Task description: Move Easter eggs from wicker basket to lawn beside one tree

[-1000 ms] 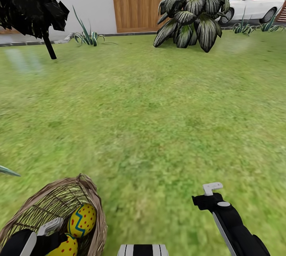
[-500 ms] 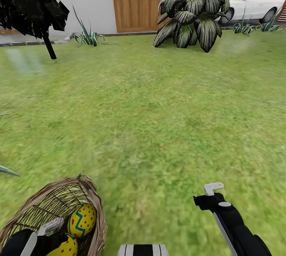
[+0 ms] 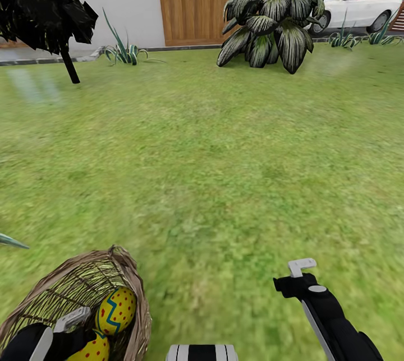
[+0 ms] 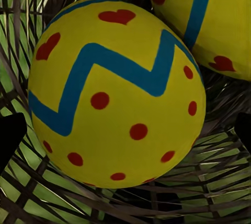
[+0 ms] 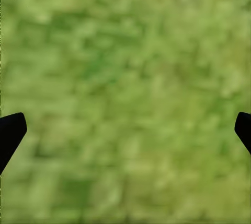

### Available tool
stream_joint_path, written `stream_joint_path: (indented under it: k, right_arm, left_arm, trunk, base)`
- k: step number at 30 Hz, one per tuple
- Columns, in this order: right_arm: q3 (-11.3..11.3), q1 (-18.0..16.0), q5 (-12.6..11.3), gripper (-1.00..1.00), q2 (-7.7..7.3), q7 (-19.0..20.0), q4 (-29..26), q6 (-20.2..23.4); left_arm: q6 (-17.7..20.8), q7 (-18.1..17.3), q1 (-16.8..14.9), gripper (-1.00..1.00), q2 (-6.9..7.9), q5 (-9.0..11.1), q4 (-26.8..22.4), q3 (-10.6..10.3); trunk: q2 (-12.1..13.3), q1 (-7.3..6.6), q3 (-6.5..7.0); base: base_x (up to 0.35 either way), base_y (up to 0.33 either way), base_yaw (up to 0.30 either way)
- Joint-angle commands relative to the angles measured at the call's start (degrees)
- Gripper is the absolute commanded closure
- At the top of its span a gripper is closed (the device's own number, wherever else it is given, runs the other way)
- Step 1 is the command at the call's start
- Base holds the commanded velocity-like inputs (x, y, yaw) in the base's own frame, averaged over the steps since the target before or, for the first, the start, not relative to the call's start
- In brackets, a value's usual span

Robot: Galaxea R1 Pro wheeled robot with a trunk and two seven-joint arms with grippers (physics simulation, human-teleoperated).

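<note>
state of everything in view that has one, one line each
wicker basket: on the lawn, eggs inside
Easter eggs: two visible, in the basket, ungrasped
left end effector: open around an egg, fingers apart
right end effector: open, empty, over grass

Left claw (image 4: 125, 130) spread wide, arm low; right claw (image 5: 125, 130) spread wide, arm forward.

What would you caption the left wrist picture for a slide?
Open left gripper poised around a yellow zigzag Easter egg lying in the wicker basket, a second egg beside it.
</note>
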Motion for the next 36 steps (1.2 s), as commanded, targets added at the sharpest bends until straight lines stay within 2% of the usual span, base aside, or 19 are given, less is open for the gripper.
stream_joint_path:
  k: [1,23,32,33,36]
  right_arm:
    - [0.12,-0.02,0.28,-1.00,-0.02,-0.03,-0.05,0.34]
    - [0.05,-0.02,0.30,-1.00,0.27,-0.20,-0.03,-2.07]
    - [0.05,-0.02,0.28,-1.00,0.27,-0.13,-0.03,-2.07]
    - [0.05,0.00,0.25,-1.00,0.27,-0.13,-0.03,-2.04]
    - [0.05,0.00,0.24,-1.00,0.27,-0.13,-0.03,-2.03]
  left_arm:
    - [0.28,-0.20,-0.02,-1.00,-0.05,-0.13,-0.05,0.12]
    - [0.20,-0.18,-0.02,-1.00,0.01,-0.10,-0.25,0.17]
    - [0.19,-0.31,-0.02,-1.00,-0.02,-0.13,-0.46,0.16]
    - [0.19,-0.37,-0.02,1.00,-0.01,-0.11,-0.64,0.16]
    - [0.19,-0.36,-0.02,1.00,-0.01,-0.07,-0.67,0.22]
  trunk:
    - [-0.02,-0.01,-0.04]
    - [-0.30,0.53,-4.70]
    - [-0.30,0.53,-4.70]
    - [-0.30,0.53,-4.70]
    - [-0.30,0.53,-4.70]
  base:
    - [0.000,0.000,0.000]
    - [0.000,0.000,0.000]
    - [0.000,0.000,0.000]
    - [0.000,0.000,0.000]
    - [0.000,0.000,0.000]
